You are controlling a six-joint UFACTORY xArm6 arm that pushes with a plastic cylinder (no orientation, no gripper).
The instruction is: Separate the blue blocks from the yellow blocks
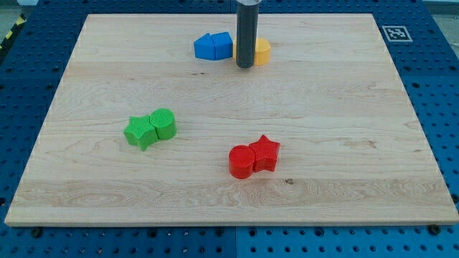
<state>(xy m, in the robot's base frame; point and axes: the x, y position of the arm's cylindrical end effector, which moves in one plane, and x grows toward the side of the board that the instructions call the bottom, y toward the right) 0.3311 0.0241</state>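
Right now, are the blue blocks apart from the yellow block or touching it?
Touching: the junction between blue blocks and yellow block shows just left of my tip; they look adjacent.

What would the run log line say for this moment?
my tip: in front of yellow blocks | split: unfinished | green pair, red pair: apart

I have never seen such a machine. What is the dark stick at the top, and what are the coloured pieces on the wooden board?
There is one picture, from one camera looking down at a wooden board. The dark stick is the robot arm's rod; it grasps nothing and only pushes. My tip stands at the view's top, in front of the yellow blocks, just right of the blue blocks. A green star and green cylinder touch at the left. A red cylinder and red star touch lower down. Nothing is held.
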